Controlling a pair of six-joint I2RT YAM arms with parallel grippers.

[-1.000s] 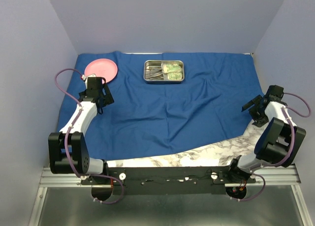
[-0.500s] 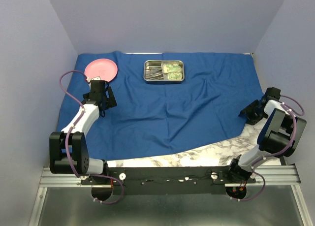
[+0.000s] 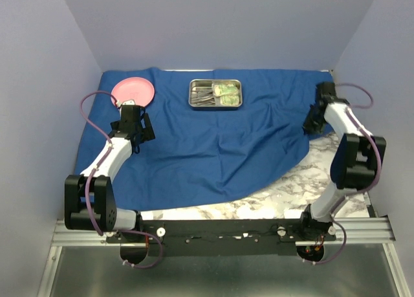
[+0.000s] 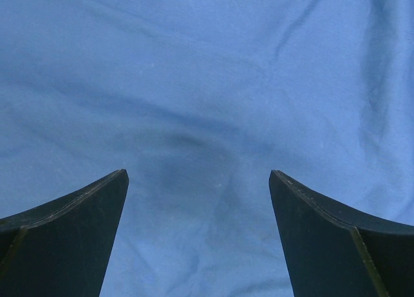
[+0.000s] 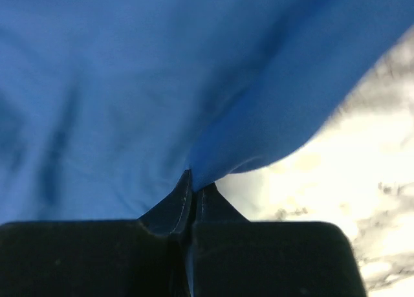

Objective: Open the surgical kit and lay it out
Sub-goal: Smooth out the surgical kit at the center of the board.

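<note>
- The royal-blue cloth wrap lay spread and wrinkled over the tabletop, passing beneath the wide-open left end effector. Its right edge was pinched in the closed right end effector.
- The steel tray sat flat on the cloth, beyond and between both end effectors.
- Thin silver instruments lay bunched in the tray's half nearer the left end effector.
- Two yellow-green packets filled the half nearer the right end effector.
</note>
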